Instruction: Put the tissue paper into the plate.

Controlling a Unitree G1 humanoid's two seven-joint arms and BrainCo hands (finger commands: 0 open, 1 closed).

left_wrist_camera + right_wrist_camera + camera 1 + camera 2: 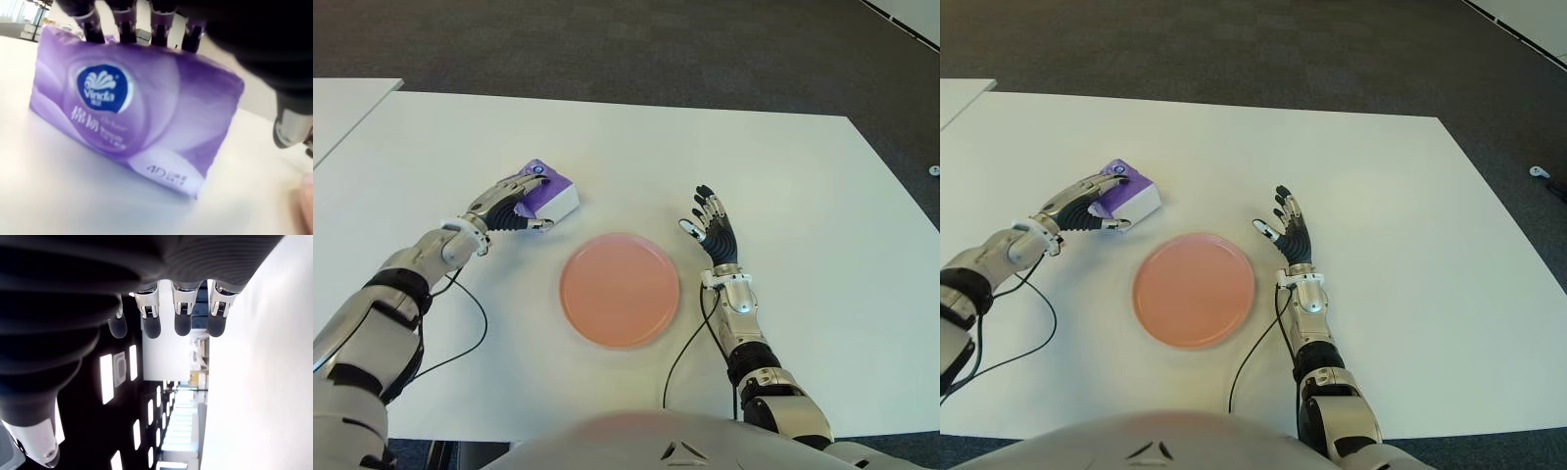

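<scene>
The tissue pack, purple with a white side, sits on the white table to the left of the plate. My left hand is on it. Its fingers reach nearly straight over the pack's top, and the thumb lies against the near side. The round pink plate lies flat in the middle, with nothing in it. To the right of the plate my right hand shows, its fingers spread and holding nothing.
Black cables trail from both wrists across the near part of the table. A second white table stands at the far left. Dark carpet lies beyond the far edge.
</scene>
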